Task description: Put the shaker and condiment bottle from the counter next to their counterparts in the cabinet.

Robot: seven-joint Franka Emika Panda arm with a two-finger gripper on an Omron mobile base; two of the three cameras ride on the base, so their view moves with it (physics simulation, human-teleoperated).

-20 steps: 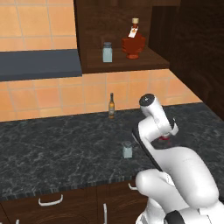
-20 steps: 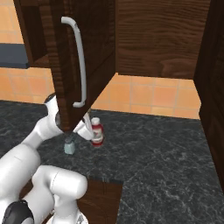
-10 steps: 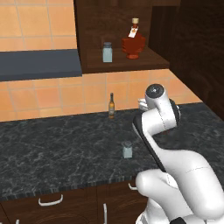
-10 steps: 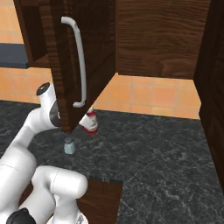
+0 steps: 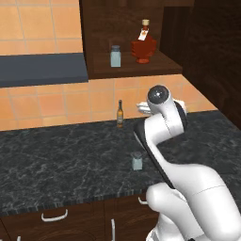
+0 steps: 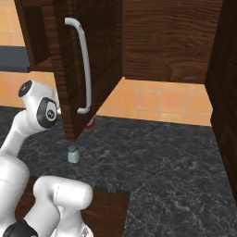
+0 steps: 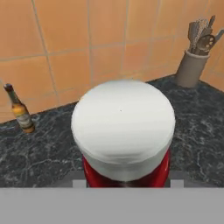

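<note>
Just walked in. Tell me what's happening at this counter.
The robot arm has its gripper shut on the condiment bottle, the small red one with the white cap, and holds it up off the counter near the tiled wall. The shaker stands on the counter in front of the arm, not yet picked up. Up in the open cabinet, a twin shaker and a wide red flask sit side by side on the shelf. A slim brown bottle stands by the backsplash.

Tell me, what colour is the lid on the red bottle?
White, seen best in the hand view on the condiment bottle.
</note>
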